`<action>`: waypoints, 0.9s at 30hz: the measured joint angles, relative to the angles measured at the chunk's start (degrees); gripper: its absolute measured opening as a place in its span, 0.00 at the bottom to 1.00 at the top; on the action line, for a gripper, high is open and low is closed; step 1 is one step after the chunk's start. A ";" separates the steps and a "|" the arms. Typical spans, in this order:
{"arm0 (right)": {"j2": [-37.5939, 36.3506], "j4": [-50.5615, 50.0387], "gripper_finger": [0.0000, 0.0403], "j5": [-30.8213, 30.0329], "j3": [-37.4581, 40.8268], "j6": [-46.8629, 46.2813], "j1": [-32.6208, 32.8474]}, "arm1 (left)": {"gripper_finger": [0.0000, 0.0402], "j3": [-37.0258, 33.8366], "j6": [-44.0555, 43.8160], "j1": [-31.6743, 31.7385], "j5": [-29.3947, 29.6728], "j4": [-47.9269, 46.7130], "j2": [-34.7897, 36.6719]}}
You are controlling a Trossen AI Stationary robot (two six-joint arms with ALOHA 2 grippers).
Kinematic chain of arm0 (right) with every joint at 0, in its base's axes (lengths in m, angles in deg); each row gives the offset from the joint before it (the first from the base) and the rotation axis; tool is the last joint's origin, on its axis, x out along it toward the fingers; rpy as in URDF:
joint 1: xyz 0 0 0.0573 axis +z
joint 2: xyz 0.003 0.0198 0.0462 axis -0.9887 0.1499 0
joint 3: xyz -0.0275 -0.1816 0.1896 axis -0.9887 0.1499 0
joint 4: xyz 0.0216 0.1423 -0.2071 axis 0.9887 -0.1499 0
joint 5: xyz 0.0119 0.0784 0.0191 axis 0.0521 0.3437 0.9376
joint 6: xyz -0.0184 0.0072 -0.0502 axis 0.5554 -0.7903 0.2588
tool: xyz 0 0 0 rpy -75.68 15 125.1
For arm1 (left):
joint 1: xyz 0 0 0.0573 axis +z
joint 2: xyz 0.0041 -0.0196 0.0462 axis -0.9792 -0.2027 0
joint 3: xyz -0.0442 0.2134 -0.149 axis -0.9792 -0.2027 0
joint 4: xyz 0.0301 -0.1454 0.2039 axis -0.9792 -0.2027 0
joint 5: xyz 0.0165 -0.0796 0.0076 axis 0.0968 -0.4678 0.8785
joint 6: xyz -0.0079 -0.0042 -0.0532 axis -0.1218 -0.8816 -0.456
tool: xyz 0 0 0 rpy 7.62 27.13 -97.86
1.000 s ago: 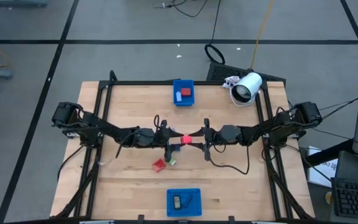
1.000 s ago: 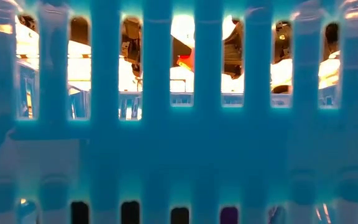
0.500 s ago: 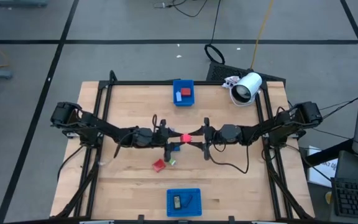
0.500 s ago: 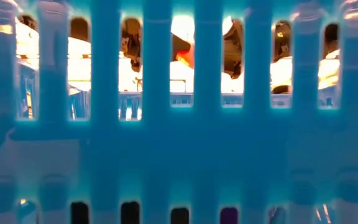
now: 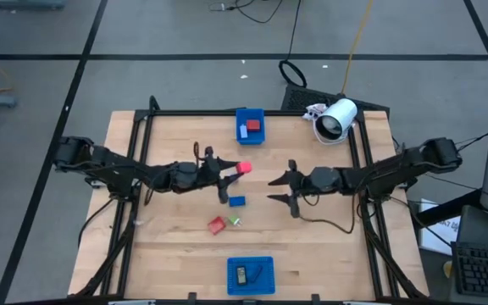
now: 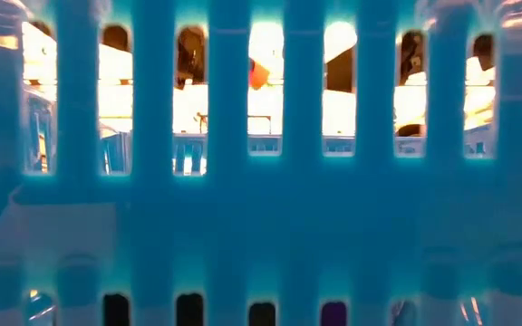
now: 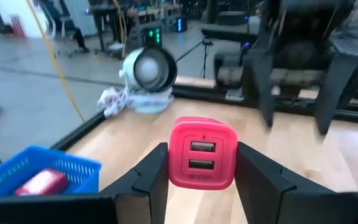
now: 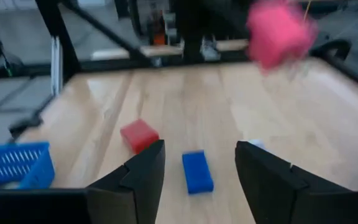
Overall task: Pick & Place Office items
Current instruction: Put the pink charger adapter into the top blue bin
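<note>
My left gripper (image 5: pixel 235 170) is shut on a pink-red block (image 5: pixel 244 168) with two USB ports, above the table's middle; its own view shows the block (image 7: pixel 202 152) between the fingers. My right gripper (image 5: pixel 269 189) is open and hovers just right of the centre, apart from the block. A blue block (image 5: pixel 237 201), a red block (image 5: pixel 217 224) and a green bit (image 5: pixel 234 221) lie flat on the wood; the blue (image 8: pixel 197 171) and red (image 8: pixel 139 134) blocks also show in the right wrist view. The low view catches the block and dark parts of the arms through the tray's slots. My left gripper pinches the pink-red block by its two opposite side faces (image 7: pixel 174 155), one finger (image 7: pixel 151 180) on each side. The fingers come roughly level from the table's left. The block is lifted clear of the table, its port face turned back toward the wrist.
A blue tray (image 5: pixel 249 114) at the far edge holds a red and a white piece. Another blue tray (image 5: pixel 265 275) at the near edge holds dark pieces; its slotted wall (image 6: pixel 261 226) fills the low view. A white cylindrical device (image 5: pixel 337 119) lies at the far right corner.
Both grippers met at the pink-red block over the centre. The right gripper has drawn back toward the right edge, away from the block. The left gripper has carried the block a little toward the far and left edges. The pieces on the table have stayed put.
</note>
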 joint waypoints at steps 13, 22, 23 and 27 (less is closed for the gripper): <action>-8.30 18.14 0.44 -0.41 12.56 -1.29 -0.06 | 0.36 -0.61 -1.11 14.59 -12.68 17.14 -9.58; -8.28 25.16 0.44 -4.96 15.94 -1.29 -0.09 | 0.36 4.34 -7.82 22.48 -16.43 23.66 -21.70; -8.23 25.15 0.44 -4.97 15.94 -1.27 -0.10 | 0.36 5.39 -7.93 22.78 -16.43 23.56 -22.72; -8.26 25.27 0.43 -4.95 15.94 -1.09 -0.10 | 0.36 9.83 -7.74 23.41 -14.38 19.99 -26.18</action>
